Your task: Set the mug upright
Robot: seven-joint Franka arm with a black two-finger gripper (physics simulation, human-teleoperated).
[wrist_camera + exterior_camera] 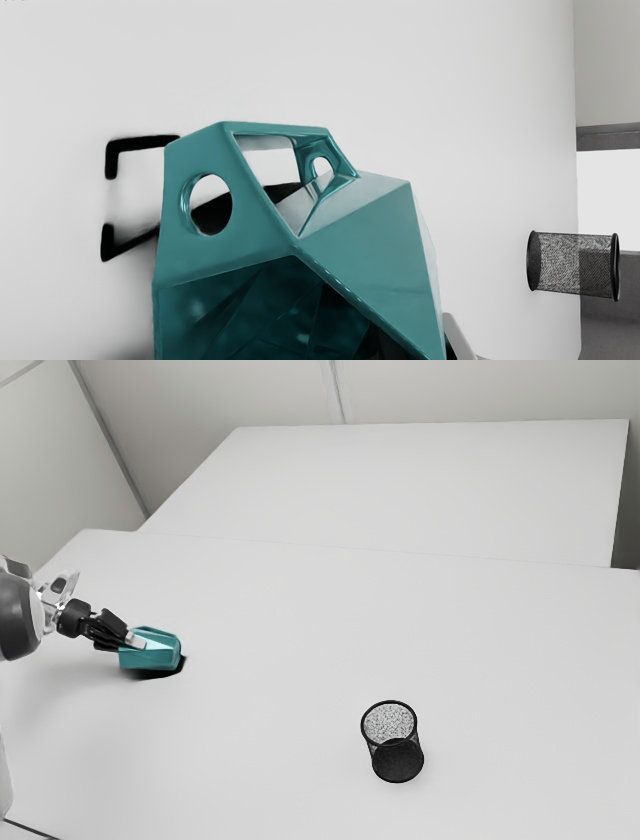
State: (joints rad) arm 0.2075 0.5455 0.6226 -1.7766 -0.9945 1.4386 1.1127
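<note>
The teal faceted mug [150,656] is tilted over at the exterior view's left, a dark shadow under it; whether it touches the table I cannot tell. My gripper [134,642] reaches it from the exterior view's left and holds it by its wall. In the wrist view the mug [370,240] has its mouth toward my hand and its angular handle, with round holes, standing out from its side. The gripper [422,341] has one dark finger inside the mouth and the other, grey-tipped, outside the wall. Part of the inside finger is hidden by the mug.
A black mesh cup [395,742] stands upright on the white table [270,760], well apart from the mug toward the exterior view's right. A second white surface [400,490] lies beyond the table, with pale walls behind.
</note>
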